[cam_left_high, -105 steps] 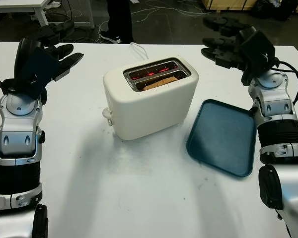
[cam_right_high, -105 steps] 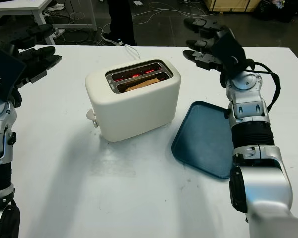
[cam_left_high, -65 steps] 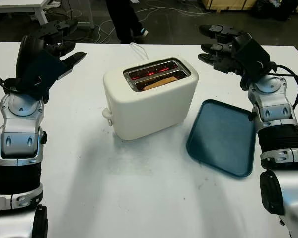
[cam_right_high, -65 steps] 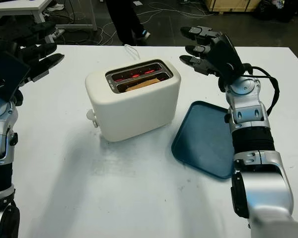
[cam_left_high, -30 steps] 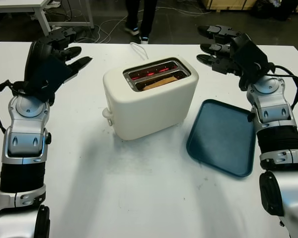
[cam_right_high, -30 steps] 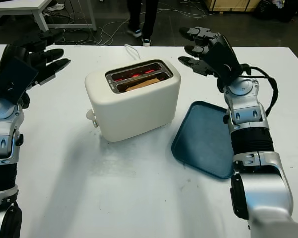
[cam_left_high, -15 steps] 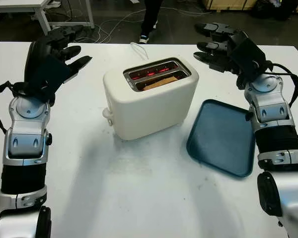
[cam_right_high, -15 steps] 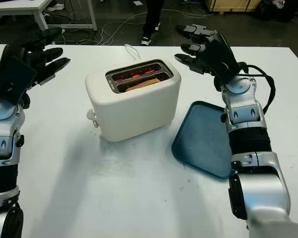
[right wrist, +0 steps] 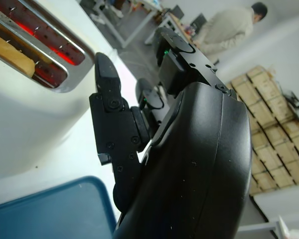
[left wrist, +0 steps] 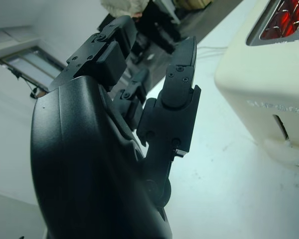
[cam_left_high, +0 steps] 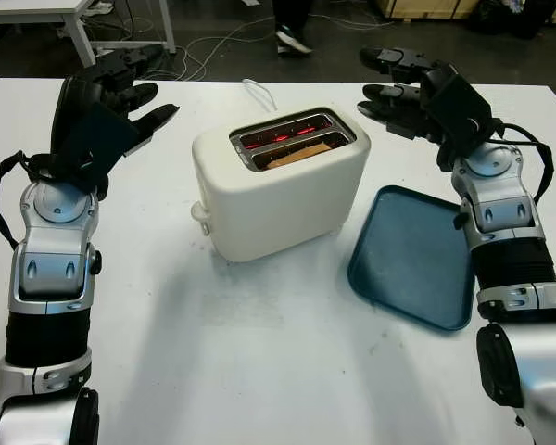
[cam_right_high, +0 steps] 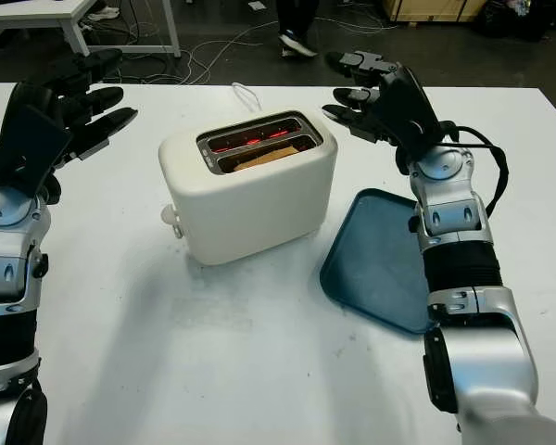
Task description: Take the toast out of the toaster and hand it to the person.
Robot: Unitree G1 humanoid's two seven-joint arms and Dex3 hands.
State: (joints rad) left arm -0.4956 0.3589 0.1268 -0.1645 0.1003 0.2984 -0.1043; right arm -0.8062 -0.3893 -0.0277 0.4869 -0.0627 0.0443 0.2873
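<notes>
Toast [cam_left_high: 298, 154] in toaster [cam_left_high: 280, 182], between open robot hands.

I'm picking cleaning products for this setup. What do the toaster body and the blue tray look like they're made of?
The toaster body looks like cream plastic with a smooth matt finish, going by its soft rounded edges; the frame around its slots appears to be brushed metal. The blue tray seems to be moulded plastic, dark teal, with a raised rim and dull sheen, though painted metal can't be ruled out.

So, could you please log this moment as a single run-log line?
left hand: open, raised left of toaster | right hand: open, raised right of toaster | toast: in near slot | tray: on table
</notes>
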